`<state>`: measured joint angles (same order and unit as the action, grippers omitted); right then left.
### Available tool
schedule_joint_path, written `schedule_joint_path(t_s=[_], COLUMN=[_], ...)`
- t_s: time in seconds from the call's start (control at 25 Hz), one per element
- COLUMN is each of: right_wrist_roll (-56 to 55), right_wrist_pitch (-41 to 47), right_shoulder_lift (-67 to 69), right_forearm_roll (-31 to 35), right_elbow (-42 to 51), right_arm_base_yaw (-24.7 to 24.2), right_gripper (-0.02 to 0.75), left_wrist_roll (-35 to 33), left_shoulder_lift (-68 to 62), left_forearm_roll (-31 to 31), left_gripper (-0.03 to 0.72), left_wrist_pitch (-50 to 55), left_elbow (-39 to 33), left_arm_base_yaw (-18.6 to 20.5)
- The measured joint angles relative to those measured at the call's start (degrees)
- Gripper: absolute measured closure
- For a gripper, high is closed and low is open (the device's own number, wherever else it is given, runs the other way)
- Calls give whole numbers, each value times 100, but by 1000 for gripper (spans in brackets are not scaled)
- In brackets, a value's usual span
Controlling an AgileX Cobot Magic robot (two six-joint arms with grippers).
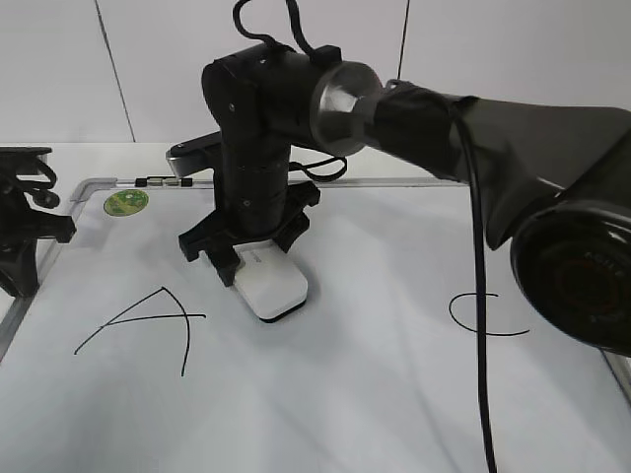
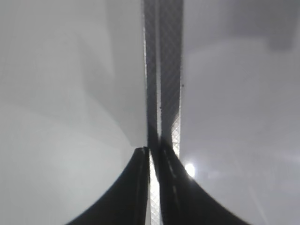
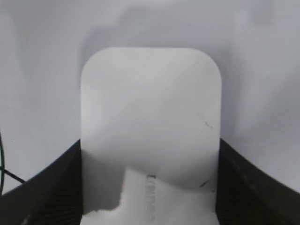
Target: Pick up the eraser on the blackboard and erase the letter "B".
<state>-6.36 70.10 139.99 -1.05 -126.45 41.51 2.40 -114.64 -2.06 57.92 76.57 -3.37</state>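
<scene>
The white eraser (image 1: 274,286) lies flat on the blackboard (image 1: 375,394), between the letters "A" and "C". My right gripper (image 1: 251,258) reaches across to the middle and is shut on the eraser's rear end. In the right wrist view the eraser (image 3: 150,112) fills the space between the two black fingers (image 3: 149,159), which press on its sides. The letter "B" does not show anywhere; the spot under the arm and eraser is hidden. My left gripper (image 1: 22,246) hangs over the board's left edge, shut and empty (image 2: 154,152).
A black "A" (image 1: 148,320) is on the left of the board and a black "C" (image 1: 483,313) on the right. A green sticker (image 1: 126,202) and a small clip (image 1: 163,182) are at the far left corner. The silver frame (image 2: 164,70) runs under my left gripper.
</scene>
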Motion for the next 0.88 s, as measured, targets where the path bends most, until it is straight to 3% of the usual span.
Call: schedule_joint_path(t_s=[0.28,0.64,0.88], right_wrist_roll=[-34,-122,-136], right_wrist_pitch=[0,-13,-22], right_shoulder_lift=[12,12,-11], right_forearm_roll=[-54,-10,143], right_elbow=[0,-9,-9], right_arm_base_yaw=[-159,-1219,-1284], right_gripper=[192,192,192], left_wrist_roll=[0,0,0], left_shoulder_lift=[0,-8,-8], left_forearm_roll=[0,-24,-24], left_gripper=[648,648,649], left_wrist_pitch=[0,0,0], left_elbow=[0,0,0], left_arm_base_yaw=[0,0,0])
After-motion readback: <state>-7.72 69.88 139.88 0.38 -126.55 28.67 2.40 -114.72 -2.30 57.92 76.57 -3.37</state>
